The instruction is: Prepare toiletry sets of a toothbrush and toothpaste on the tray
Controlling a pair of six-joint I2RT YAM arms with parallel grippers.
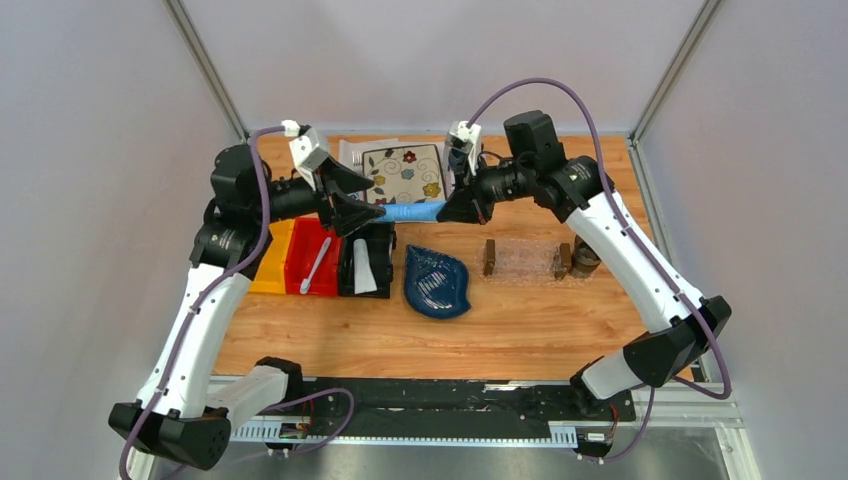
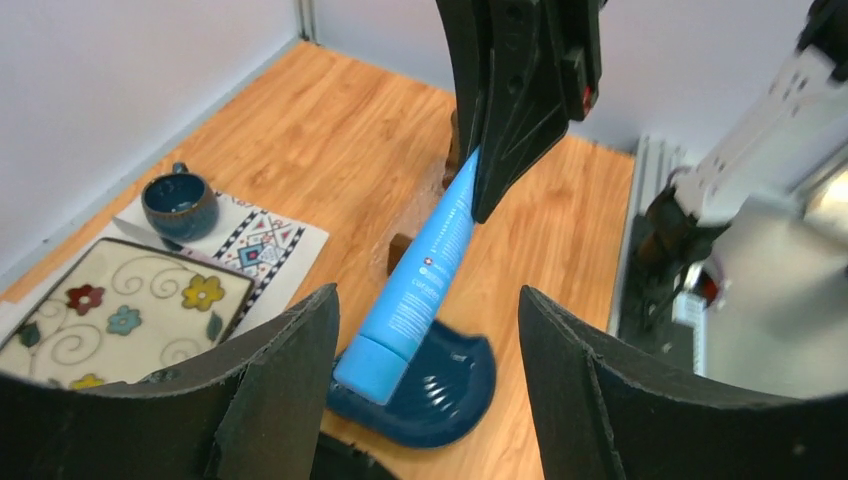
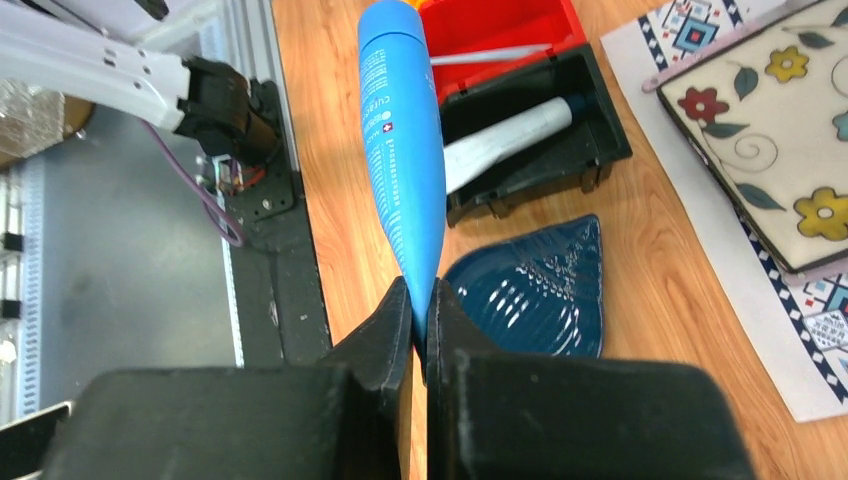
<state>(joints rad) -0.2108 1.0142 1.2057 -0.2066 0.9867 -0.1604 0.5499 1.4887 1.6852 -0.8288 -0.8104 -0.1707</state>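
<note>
Right claw (image 3: 420,300) clamps tail of light blue toothpaste tube (image 3: 405,150); left claw (image 2: 428,295) gapes around its cap. Dark blue leaf-shaped dish (image 1: 437,281) on desk (image 1: 520,320) nearby. One white-grey tube (image 3: 510,135), one slim pale plastic toothbrush (image 1: 316,265)

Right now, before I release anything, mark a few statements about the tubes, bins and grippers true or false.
1. The right gripper is shut on the flat end of the light blue soft toothpaste tube. True.
2. The left gripper clamps that tube's cap. False: its fingers stand apart on either side of it.
3. The white-grey toothpaste tube lies in the black plastic bin. True.
4. The slim pale toothbrush lies on the clear plastic tray. False: it lies in the red bin.
</note>
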